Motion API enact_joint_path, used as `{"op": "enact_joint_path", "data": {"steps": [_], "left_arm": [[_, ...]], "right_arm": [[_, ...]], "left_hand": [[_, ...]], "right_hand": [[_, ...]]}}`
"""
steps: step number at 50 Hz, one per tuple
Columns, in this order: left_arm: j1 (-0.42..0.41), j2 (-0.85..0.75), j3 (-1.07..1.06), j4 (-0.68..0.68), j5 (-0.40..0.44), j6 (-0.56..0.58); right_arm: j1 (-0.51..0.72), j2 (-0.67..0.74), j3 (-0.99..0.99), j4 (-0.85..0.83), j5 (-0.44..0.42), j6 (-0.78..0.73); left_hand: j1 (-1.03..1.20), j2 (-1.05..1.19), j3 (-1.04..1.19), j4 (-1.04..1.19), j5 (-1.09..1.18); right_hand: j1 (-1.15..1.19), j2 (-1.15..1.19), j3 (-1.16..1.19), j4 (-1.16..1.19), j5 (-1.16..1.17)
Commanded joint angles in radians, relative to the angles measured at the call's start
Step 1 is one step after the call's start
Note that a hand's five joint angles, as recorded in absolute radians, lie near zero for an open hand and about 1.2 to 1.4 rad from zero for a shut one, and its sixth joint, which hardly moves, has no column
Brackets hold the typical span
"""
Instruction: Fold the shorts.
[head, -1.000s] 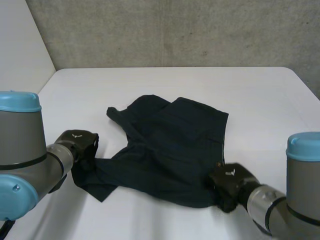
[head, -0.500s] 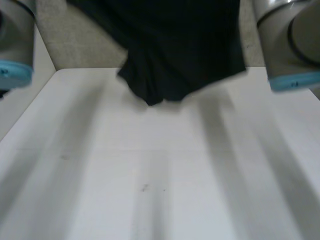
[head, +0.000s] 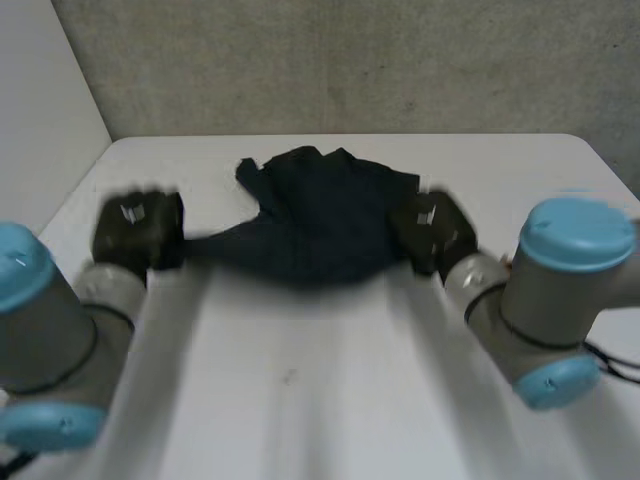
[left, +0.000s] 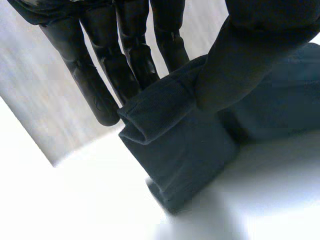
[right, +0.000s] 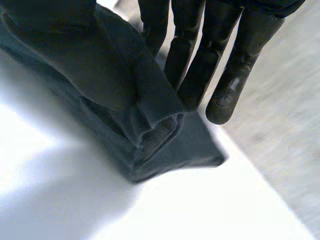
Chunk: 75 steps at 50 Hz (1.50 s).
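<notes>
Near half of the table (head: 300, 400): open surface between the two arms. Far half: the shorts (head: 320, 225) stretch from the left hand (head: 138, 230) to the right hand (head: 432, 228), blocking passage between them. A concrete wall (head: 350, 60) closes the far edge.

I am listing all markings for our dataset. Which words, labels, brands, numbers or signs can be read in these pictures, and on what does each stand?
No text can be read.
On the left hand: a small white mark on its back, too blurred to read.
On the right hand: a like mark, also too blurred.
On the shorts: no label or print shows.
</notes>
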Motion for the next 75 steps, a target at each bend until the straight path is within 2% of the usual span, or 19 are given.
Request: {"op": "enact_joint_path", "data": {"steps": [1,10,15,19,24,30,39,42,46,53,58,63,64,66,67,68,69,70,75], "left_arm": [[-0.014,-0.027,-0.061,-0.221,-0.008,0.048],[-0.024,0.155,-0.112,-0.491,-0.010,0.060],[-0.073,0.223,-0.133,-0.716,-0.010,0.065],[-0.126,0.266,-0.150,-0.882,-0.008,0.123],[-0.163,0.316,-0.149,-0.982,-0.013,0.249],[-0.156,0.306,-0.055,-0.929,-0.010,0.326],[-0.154,-0.004,0.261,-0.636,-0.016,0.337],[-0.156,-0.143,0.415,-0.550,-0.017,0.337],[-0.154,-0.330,0.642,-0.465,-0.036,0.338],[-0.153,-0.628,1.040,-0.409,-0.069,0.340],[-0.151,-0.794,1.233,-0.392,-0.074,0.381],[-0.154,-0.857,1.266,-0.304,-0.069,0.425],[-0.154,-0.860,1.264,-0.286,-0.069,0.429],[-0.157,-0.866,1.253,-0.234,-0.074,0.424],[-0.157,-0.865,1.246,-0.217,-0.074,0.422],[-0.159,-0.865,1.230,-0.194,-0.074,0.421],[-0.160,-0.865,1.224,-0.186,-0.071,0.419],[-0.162,-0.865,1.214,-0.179,-0.069,0.419],[-0.171,-0.798,1.125,-0.171,-0.069,0.406]], "right_arm": [[0.002,-0.012,0.030,0.162,-0.020,-0.020],[-0.003,-0.124,0.063,0.361,-0.016,-0.029],[-0.005,-0.170,0.074,0.591,-0.027,-0.040],[-0.003,-0.218,0.122,0.760,-0.029,-0.139],[-0.009,-0.294,0.217,0.989,-0.033,-0.386],[-0.044,-0.304,0.154,0.946,-0.105,-0.341],[-0.080,-0.219,-0.005,0.790,-0.107,-0.118],[-0.095,-0.184,-0.042,0.716,-0.086,-0.067],[-0.098,-0.117,-0.090,0.600,0.005,-0.043],[-0.098,0.003,-0.176,0.400,0.120,-0.055],[-0.095,0.103,-0.246,0.283,0.125,-0.058],[-0.089,0.198,-0.305,0.124,0.106,-0.055],[-0.089,0.207,-0.308,0.098,0.100,-0.054],[-0.087,0.225,-0.309,0.041,0.082,-0.052],[-0.089,0.238,-0.309,-0.008,0.067,-0.049],[-0.089,0.242,-0.308,-0.028,0.063,-0.049],[-0.089,0.247,-0.311,-0.046,0.069,-0.052],[-0.090,0.247,-0.311,-0.063,0.072,-0.049],[-0.107,0.169,-0.268,-0.062,0.086,-0.037]], "left_hand": [[0.255,0.196,0.209,0.197,0.257],[0.255,0.196,0.209,0.197,0.257],[0.255,0.196,0.209,0.197,0.257],[0.255,0.196,0.209,0.197,0.257],[0.255,0.196,0.209,0.197,0.257],[0.255,0.196,0.209,0.197,0.257],[0.255,0.196,0.209,0.197,0.257],[0.255,0.196,0.209,0.197,0.257],[0.255,0.196,0.209,0.197,0.257],[0.255,0.196,0.209,0.197,0.257],[0.255,0.196,0.209,0.197,0.257],[0.255,0.196,0.209,0.197,0.257],[0.255,0.196,0.209,0.197,0.257],[0.255,0.196,0.209,0.197,0.257],[0.166,0.106,0.120,0.107,0.167],[-0.335,-0.394,-0.381,-0.394,-0.333],[-0.631,-0.690,-0.677,-0.689,-0.629],[-0.869,-0.928,-0.915,-0.928,-0.867],[-0.966,-1.026,-1.012,-1.025,-0.965]], "right_hand": [[0.429,0.215,0.209,0.206,0.237],[0.429,0.215,0.209,0.206,0.237],[0.429,0.215,0.209,0.206,0.237],[0.429,0.215,0.209,0.206,0.237],[0.429,0.215,0.209,0.206,0.237],[0.429,0.215,0.209,0.206,0.237],[0.429,0.215,0.209,0.206,0.237],[0.429,0.215,0.209,0.206,0.237],[0.429,0.215,0.209,0.206,0.237],[0.429,0.215,0.209,0.206,0.237],[0.429,0.215,0.209,0.206,0.237],[0.429,0.215,0.209,0.206,0.237],[0.413,0.199,0.193,0.190,0.221],[-0.008,-0.222,-0.228,-0.231,-0.200],[-0.350,-0.564,-0.570,-0.573,-0.542],[-0.534,-0.748,-0.754,-0.757,-0.726],[-0.789,-1.002,-1.008,-1.012,-0.980],[-0.793,-1.007,-1.013,-1.016,-0.984],[-0.793,-1.007,-1.013,-1.016,-0.984]]}}
